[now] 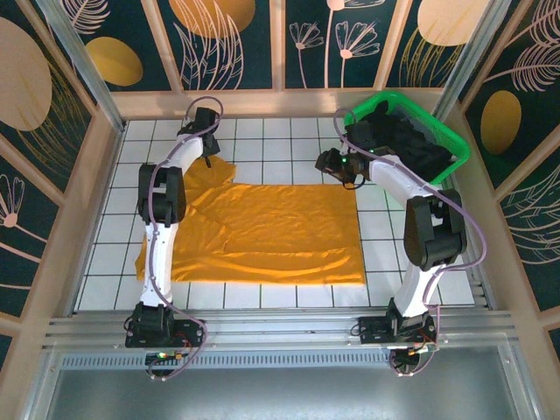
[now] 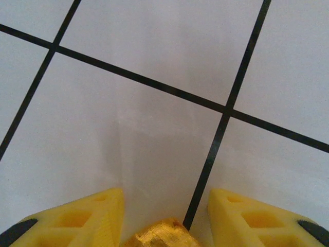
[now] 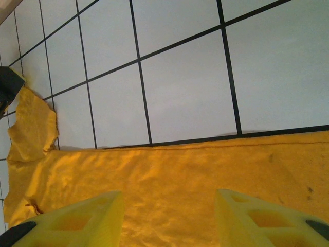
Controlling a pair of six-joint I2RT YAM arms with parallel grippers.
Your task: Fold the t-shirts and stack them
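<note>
The orange-yellow t-shirt (image 1: 262, 232) lies spread flat on the white gridded table (image 1: 262, 140), one sleeve reaching toward the far left. My left gripper (image 1: 207, 156) hangs at that sleeve's tip. In the left wrist view it (image 2: 164, 206) is open, with a small bunch of orange cloth (image 2: 162, 235) low between the fingers (image 2: 92, 216) and apart from both. My right gripper (image 1: 325, 164) is over the shirt's far right corner. It (image 3: 168, 206) is open well above the orange cloth (image 3: 169, 180), near the straight far hem. Black t-shirts (image 1: 411, 140) lie heaped in the basket.
The green mesh basket (image 1: 455, 144) stands at the far right corner, just behind my right arm. A wooden rail (image 1: 271, 103) bounds the table's far side. Bare tiles (image 1: 280, 140) run between the shirt and that rail. In the right wrist view the sleeve (image 3: 31, 123) shows at the left edge.
</note>
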